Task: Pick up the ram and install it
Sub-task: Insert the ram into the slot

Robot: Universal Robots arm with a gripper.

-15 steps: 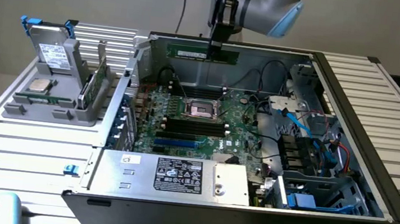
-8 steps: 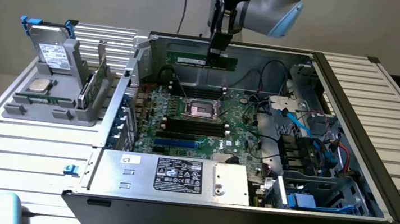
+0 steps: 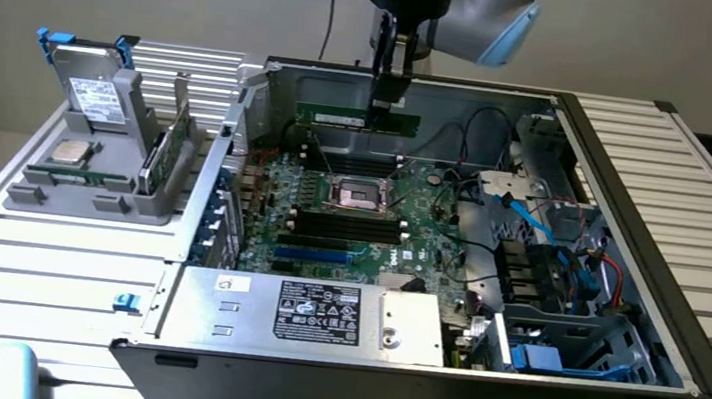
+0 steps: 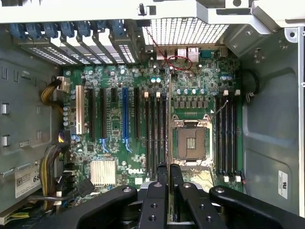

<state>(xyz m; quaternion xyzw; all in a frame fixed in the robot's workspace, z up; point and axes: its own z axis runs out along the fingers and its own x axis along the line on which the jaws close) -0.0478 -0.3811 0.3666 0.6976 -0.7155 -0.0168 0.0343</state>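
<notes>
Arm points straight down over open computer case [image 3: 637, 206]; claw [image 3: 389, 108] clamped on ram [image 3: 336, 117], stick held level, lengthwise above motherboard [image 3: 424, 222].

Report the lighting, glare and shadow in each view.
Exterior view: soft, even light; the ram in the tool stands out against the case's grey back wall; the slatted table is bright. Wrist view: the case's metal rim and grille glare white; the motherboard is evenly lit; the tool's fingers are dark.
</notes>
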